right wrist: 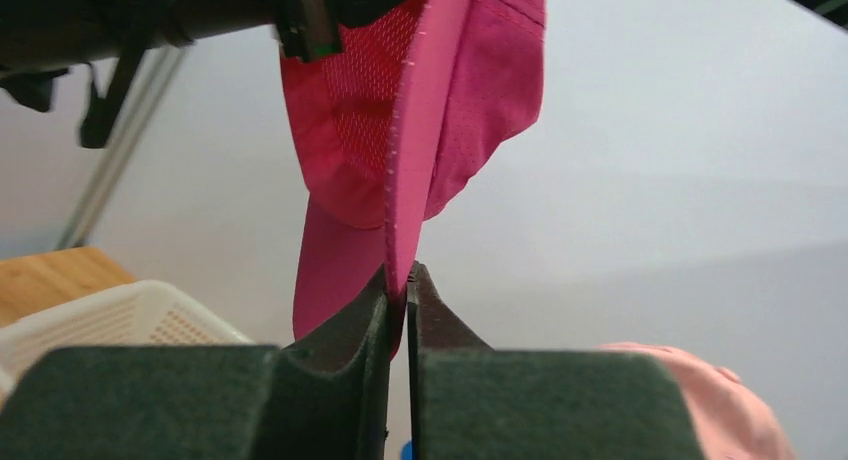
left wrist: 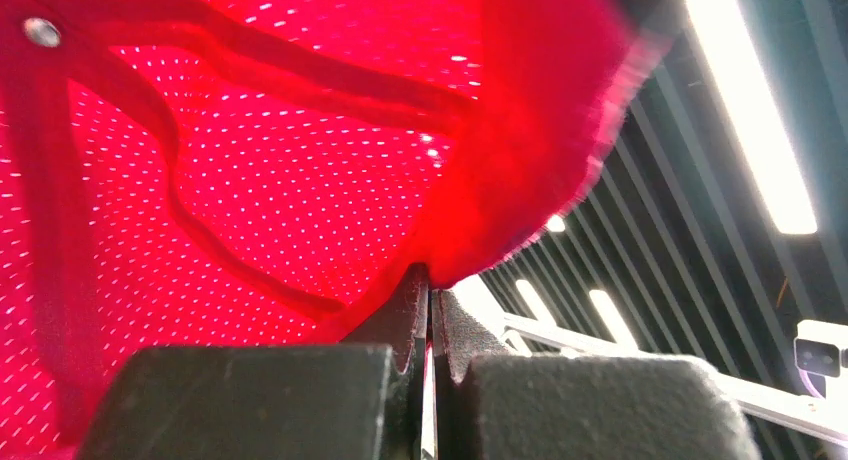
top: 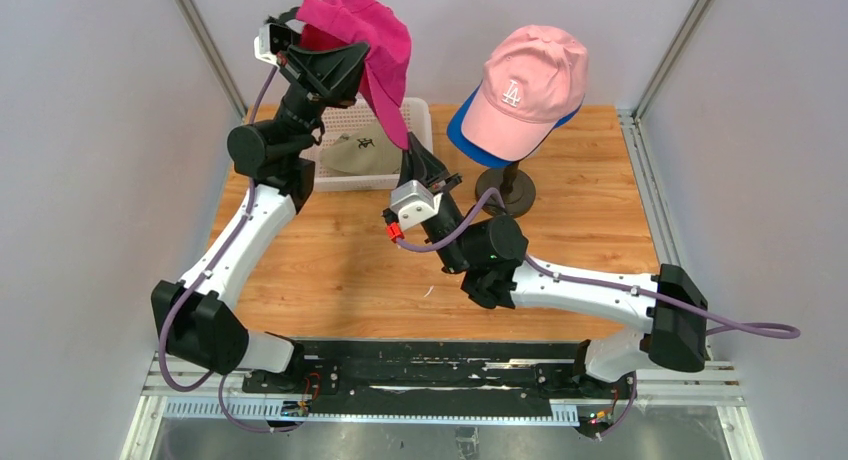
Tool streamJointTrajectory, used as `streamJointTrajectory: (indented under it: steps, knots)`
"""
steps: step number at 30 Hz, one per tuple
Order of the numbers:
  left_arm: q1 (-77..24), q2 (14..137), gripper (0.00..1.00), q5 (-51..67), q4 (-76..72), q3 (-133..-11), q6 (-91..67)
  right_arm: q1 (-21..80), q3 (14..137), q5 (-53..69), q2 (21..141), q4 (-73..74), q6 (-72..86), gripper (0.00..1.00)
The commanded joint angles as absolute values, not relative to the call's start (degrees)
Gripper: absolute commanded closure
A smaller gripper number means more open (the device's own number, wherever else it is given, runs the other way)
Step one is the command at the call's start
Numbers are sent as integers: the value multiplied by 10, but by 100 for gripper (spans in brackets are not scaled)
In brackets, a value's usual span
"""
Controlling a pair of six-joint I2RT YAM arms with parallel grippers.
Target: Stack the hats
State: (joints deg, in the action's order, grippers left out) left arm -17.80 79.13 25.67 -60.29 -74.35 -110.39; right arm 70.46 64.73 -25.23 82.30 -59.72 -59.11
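Top external view: the magenta cap point(top: 365, 40) hangs in the air between both arms, above the white basket point(top: 340, 183).
Left side: the left gripper point(left wrist: 430, 280) has its fingers pressed together on the rim of the mesh crown; the crown spreads above and to the left of the fingertips, with light showing through it.
Right side: the right gripper point(right wrist: 400, 280) pinches the low tip of the brim; the brim rises straight up from between the fingertips, with the crown above that.
Why 2 grips: likely the right hold on the brim keeps the cap up while the left gripper lets go and takes a new grip.
Stack so far: the pink cap point(top: 525, 85) sits over the royal blue cap point(top: 465, 130) on the stand point(top: 505, 190), to the right of the right fingers and well apart from them; brims face the same way, which lets the crowns nest.
Waiting: the khaki cap point(top: 362, 152) lies in the basket, below the held cap.
Black cap: not seen in any view.
Step in hand: regripping cap 3 between the hands above the basket, by my reading.
Next move: open the left gripper, then close it on the cap again.
Risk: a slack brim pinch could let the cap twist and land askew.
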Motion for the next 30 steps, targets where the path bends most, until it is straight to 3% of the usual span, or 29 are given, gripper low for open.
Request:
streamJointTrajectory:
  steps: [1, 4, 10, 16, 22, 30]
  knots:
    - [-182, 778, 100, 272, -614, -732, -1093, 714, 635, -251, 821, -701, -659, 99]
    - [-182, 780, 98, 283, -589, -733, -1069, 716, 631, -279, 820, -716, -683, 99]
    - [-178, 785, 77, 303, -543, -730, -1033, 729, 665, -326, 857, -779, -798, 100]
    - [-167, 760, 63, 322, -497, -711, -991, 736, 735, -338, 941, -865, -961, 100]
    - [-156, 722, 57, 360, -411, -693, -938, 737, 766, -337, 973, -887, -1008, 99]
    - [-151, 664, 51, 369, -186, -717, -757, 740, 747, -327, 957, -885, -1031, 100]
